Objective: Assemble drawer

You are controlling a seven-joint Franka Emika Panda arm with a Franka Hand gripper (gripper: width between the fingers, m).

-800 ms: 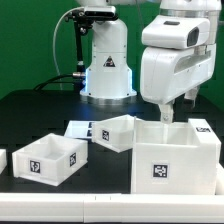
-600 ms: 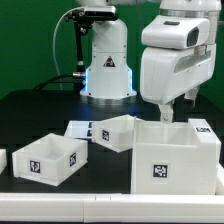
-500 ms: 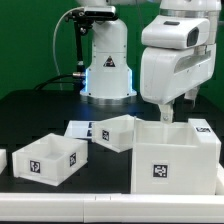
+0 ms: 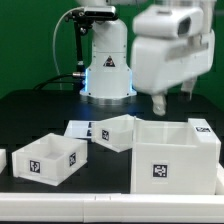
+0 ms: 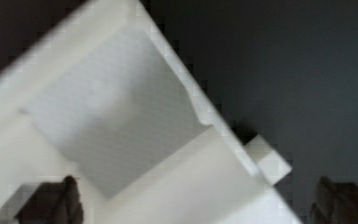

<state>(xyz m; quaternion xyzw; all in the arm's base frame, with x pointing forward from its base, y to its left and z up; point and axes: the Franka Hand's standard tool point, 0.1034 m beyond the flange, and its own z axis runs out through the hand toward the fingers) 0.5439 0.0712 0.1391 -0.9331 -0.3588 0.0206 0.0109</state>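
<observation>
lifted off the drawer box (image 4: 195,160), jaws hang released above it; its tag (image 4: 159,170) bears only a pattern.

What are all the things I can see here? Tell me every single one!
big box: 1, white with a black tag on its front, open on top, front of the exterior view's right.
small open boxes: 2, white with tags, one at the front left, one in the middle.
marker board: 1, flat and white, lying behind the left small box.
white piece: 1, with a tag, on top of the big box at its right side; what it is I cannot tell.
table: 1, black, under everything.
robot arm: 1, white base at the back.
tool: 1, white with dark fingers, hovers above the big box, open and empty.
</observation>
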